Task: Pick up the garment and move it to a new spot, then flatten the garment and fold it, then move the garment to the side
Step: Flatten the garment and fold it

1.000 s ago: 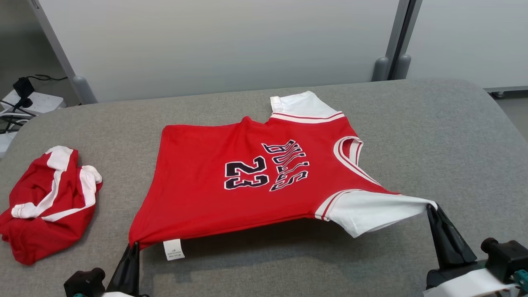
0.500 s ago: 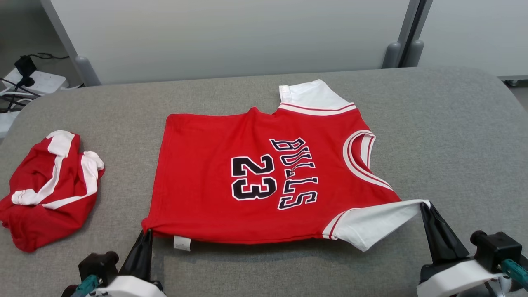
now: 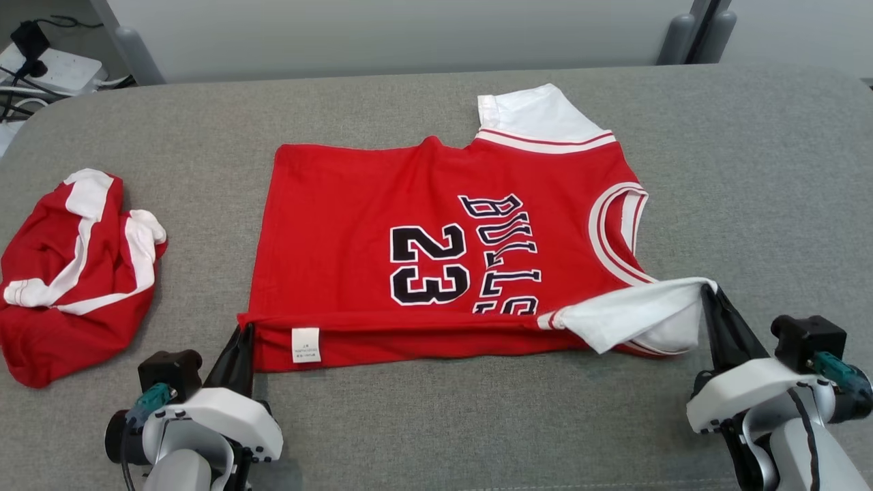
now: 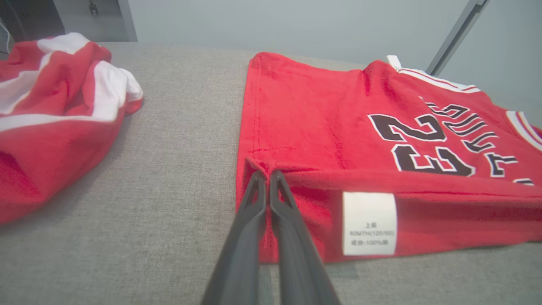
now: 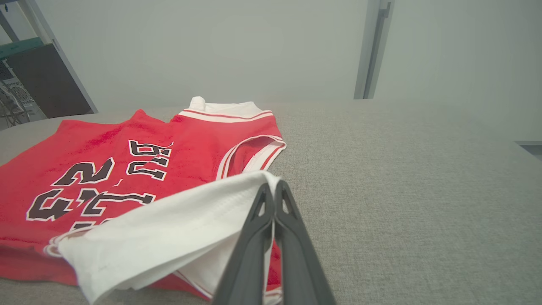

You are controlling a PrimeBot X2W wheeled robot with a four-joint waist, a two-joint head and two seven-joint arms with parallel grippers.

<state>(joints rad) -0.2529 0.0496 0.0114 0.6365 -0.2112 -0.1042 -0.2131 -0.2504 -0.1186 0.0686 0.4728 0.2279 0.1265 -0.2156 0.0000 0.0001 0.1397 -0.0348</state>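
Folding looks started: Bulls jersey point(image 3: 341, 225) laid flat on counter point(image 3: 750, 170), hem corner point(image 3: 256, 322) pinched by left tool point(image 3: 240, 334), white sleeve point(image 3: 627, 314) by right tool point(image 3: 709, 294); fold and side move outstanding.

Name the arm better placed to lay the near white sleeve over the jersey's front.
Right. The right gripper is shut on the near white sleeve, already lifted over the jersey. The left gripper is shut on the jersey's hem end, away from that sleeve.
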